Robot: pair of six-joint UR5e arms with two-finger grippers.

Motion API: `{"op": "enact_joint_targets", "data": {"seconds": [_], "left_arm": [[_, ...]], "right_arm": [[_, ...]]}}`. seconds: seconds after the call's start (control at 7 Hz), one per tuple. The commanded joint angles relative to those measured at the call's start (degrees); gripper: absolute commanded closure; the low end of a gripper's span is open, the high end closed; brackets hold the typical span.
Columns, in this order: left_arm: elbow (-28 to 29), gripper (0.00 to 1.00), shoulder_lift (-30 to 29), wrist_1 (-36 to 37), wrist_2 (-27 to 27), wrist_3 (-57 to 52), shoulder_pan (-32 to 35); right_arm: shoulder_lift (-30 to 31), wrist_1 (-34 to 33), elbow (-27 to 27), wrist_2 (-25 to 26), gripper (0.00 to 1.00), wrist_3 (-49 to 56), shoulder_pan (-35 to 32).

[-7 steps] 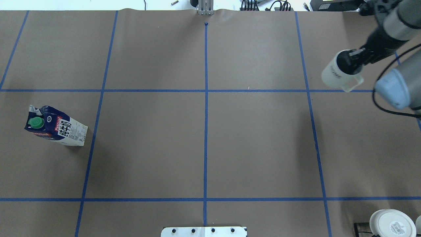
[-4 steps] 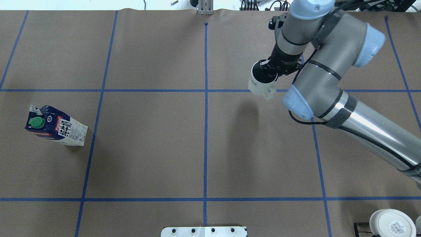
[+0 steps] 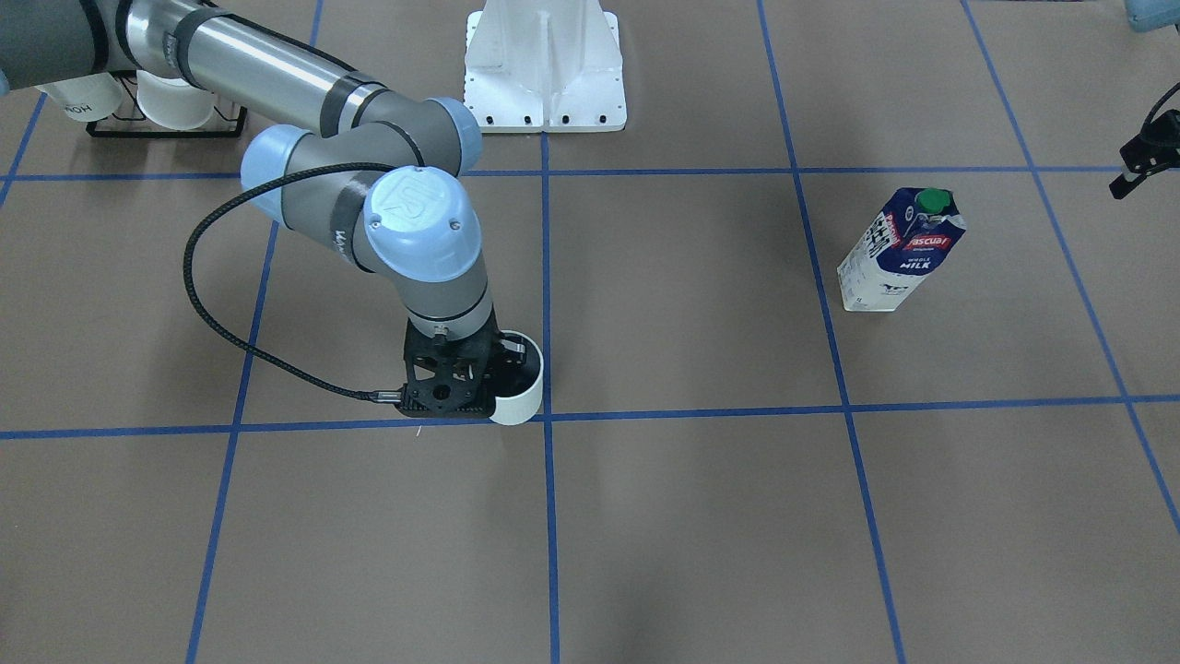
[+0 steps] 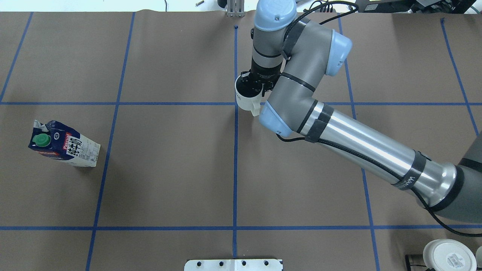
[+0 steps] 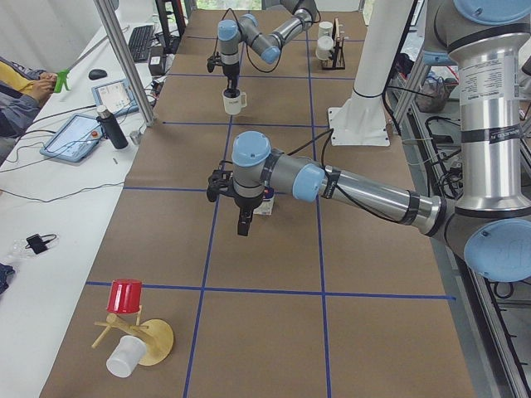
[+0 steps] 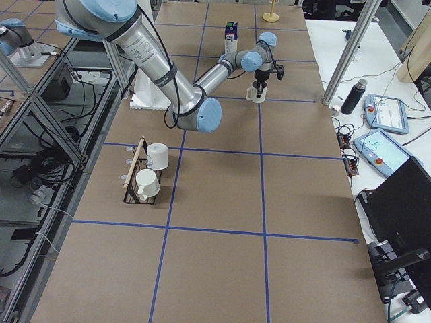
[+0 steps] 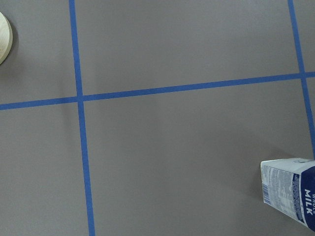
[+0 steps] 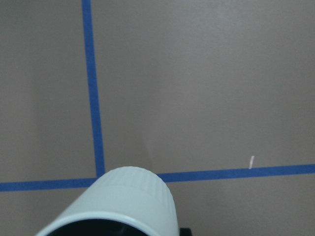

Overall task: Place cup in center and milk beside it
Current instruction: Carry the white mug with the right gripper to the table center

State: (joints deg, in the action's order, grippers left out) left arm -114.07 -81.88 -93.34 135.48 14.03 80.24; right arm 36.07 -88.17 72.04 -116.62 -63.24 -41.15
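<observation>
The cup [image 4: 244, 101] is a small white mug with a dark inside. My right gripper [image 4: 251, 87] is shut on its rim. It holds the cup upright and low by the crossing of the blue centre line and the far cross line. I cannot tell if it touches the paper. The cup also shows in the front view [image 3: 521, 398], the left view [image 5: 235, 101], the right view [image 6: 256, 93] and the right wrist view [image 8: 128, 199]. The milk [image 4: 64, 145] stands far left, also seen in the front view [image 3: 899, 249] and the left wrist view [image 7: 295, 189]. My left gripper [image 5: 243, 225] hovers near the milk; I cannot tell its state.
A black rack with white mugs [image 4: 448, 256] stands at the near right corner, also seen in the front view [image 3: 138, 101]. The white robot base plate [image 3: 544, 65] sits at the near middle edge. A wooden stand with a red cup [image 5: 124, 296] is at the far left end.
My right arm has swung left from the far right edge to the centre line, carrying the cup. The milk has not moved.
</observation>
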Motion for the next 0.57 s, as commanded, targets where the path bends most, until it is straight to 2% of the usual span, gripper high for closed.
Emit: {"op": "enact_joint_targets", "data": {"seconds": [0.0,0.14,0.29,0.43], "left_arm": [[-0.1,0.02,0.05,0.0,0.05,0.03,0.09],[-0.1,0.02,0.14,0.0,0.05,0.03,0.09],[-0.71,0.02,1.01,0.0,0.14,0.03,0.09],[-1.58,0.02,1.19,-0.09,0.66,3.42,-0.08]], "right_arm": [[-3.54,6.77,-7.85,0.43,1.0,-3.03,1.07],[-3.73,6.96,-8.05,0.51,1.0,-3.03,1.25],[-3.82,6.96,-8.14,0.51,0.21,-3.11,1.25],[-4.17,7.05,-7.97,0.25,0.0,-3.64,1.16]]}}
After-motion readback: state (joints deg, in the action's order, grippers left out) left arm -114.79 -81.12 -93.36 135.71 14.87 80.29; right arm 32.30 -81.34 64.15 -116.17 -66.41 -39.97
